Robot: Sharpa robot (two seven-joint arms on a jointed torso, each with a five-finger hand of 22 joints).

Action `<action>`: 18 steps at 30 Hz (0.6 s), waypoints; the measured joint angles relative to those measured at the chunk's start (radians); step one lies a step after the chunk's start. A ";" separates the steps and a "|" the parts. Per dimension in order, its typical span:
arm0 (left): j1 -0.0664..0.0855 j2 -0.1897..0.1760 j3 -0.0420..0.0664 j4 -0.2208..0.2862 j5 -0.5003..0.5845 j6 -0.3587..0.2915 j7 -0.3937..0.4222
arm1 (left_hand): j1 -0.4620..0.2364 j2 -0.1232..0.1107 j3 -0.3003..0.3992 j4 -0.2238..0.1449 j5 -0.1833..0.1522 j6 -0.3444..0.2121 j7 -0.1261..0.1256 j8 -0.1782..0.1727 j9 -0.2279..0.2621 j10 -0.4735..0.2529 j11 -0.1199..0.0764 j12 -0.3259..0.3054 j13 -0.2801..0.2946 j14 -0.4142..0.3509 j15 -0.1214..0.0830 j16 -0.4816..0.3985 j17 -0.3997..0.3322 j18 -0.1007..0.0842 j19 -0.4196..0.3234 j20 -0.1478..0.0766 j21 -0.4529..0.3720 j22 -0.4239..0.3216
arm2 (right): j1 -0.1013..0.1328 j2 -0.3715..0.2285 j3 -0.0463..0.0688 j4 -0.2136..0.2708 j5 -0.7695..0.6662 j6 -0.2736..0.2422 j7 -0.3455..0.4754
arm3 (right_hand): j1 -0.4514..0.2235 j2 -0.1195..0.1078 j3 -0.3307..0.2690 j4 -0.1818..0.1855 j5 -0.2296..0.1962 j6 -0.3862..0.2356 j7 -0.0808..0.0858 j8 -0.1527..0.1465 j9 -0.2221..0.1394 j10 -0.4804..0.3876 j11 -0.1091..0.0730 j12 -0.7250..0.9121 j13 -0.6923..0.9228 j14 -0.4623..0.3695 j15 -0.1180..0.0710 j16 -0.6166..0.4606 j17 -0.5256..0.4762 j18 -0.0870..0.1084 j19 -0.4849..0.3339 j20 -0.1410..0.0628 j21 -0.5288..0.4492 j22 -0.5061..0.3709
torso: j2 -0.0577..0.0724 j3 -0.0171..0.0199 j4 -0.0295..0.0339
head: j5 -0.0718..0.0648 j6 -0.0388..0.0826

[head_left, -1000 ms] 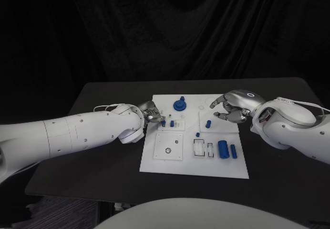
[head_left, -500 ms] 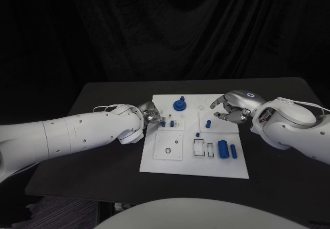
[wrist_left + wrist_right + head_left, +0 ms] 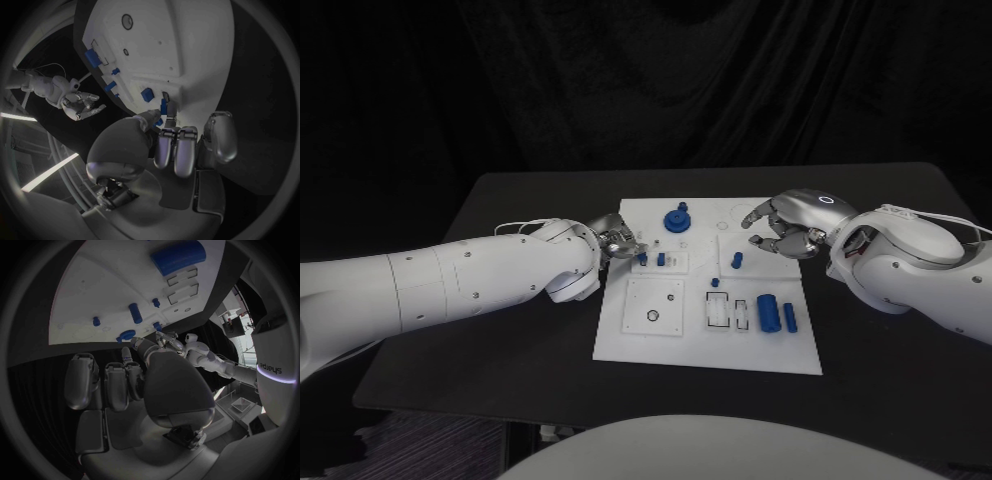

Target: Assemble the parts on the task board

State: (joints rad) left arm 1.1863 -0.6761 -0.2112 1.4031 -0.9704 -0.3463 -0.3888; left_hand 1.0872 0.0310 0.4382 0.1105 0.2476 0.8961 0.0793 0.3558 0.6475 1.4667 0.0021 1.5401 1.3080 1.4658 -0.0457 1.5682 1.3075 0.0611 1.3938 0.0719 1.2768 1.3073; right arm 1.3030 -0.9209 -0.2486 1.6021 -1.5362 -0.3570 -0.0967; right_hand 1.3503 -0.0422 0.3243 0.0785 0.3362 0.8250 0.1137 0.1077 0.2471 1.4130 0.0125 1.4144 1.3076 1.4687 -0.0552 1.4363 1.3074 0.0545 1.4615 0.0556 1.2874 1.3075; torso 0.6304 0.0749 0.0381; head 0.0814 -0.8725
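Note:
The white task board (image 3: 708,335) lies in the middle of the black table. My left hand (image 3: 619,242) is at the board's left edge and pinches a small blue part (image 3: 164,107) between thumb and a finger, just above the board (image 3: 187,45). My right hand (image 3: 788,227) hovers over the board's far right part with fingers bent and apart, holding nothing. A blue round part with a peg (image 3: 678,219) stands at the far edge. A blue peg (image 3: 736,260) lies near the right hand. A thick blue cylinder (image 3: 767,310) and a slim blue piece (image 3: 790,317) lie toward the near right.
A white square plate with a hole (image 3: 653,306) and two rectangular slots (image 3: 718,311) sit on the board's near half. Black table (image 3: 516,340) surrounds the board on all sides, with dark curtain behind.

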 measured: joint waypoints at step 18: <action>-0.001 -0.004 0.002 0.000 0.000 0.004 0.012 | -0.034 -0.018 -0.092 0.116 -0.044 -0.002 0.014 -0.054 -0.051 0.000 0.014 -0.008 0.000 -0.001 0.014 0.000 0.000 0.000 -0.007 0.007 -0.004 0.000 | -0.001 0.000 0.000 0.000 0.000 0.005 -0.003 | 0.000 0.000 0.003 0.003 0.000 0.000 0.000 0.000 -0.001 0.000 0.000 0.000 0.000 0.000 0.000 0.000 0.000 0.000 0.000 0.000 0.000 0.000 | 0.001 -0.0003 0.0002 | 0.003 0.000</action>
State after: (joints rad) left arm 1.1850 -0.6798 -0.2095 1.4028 -0.9705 -0.3428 -0.3770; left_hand 1.0534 0.0127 0.3462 0.2269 0.2040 0.8941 0.0931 0.3018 0.5969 1.4663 0.0161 1.5324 1.3080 1.4651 -0.0318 1.5682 1.3075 0.0611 1.3867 0.0791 1.2725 1.3073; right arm 1.3022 -0.9211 -0.2486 1.6019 -1.5362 -0.3522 -0.0993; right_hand 1.3503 -0.0422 0.3272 0.0814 0.3362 0.8250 0.1137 0.1077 0.2463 1.4130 0.0125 1.4144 1.3077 1.4687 -0.0552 1.4363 1.3074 0.0545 1.4615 0.0555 1.2874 1.3074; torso 0.6310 0.0746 0.0383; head 0.0840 -0.8725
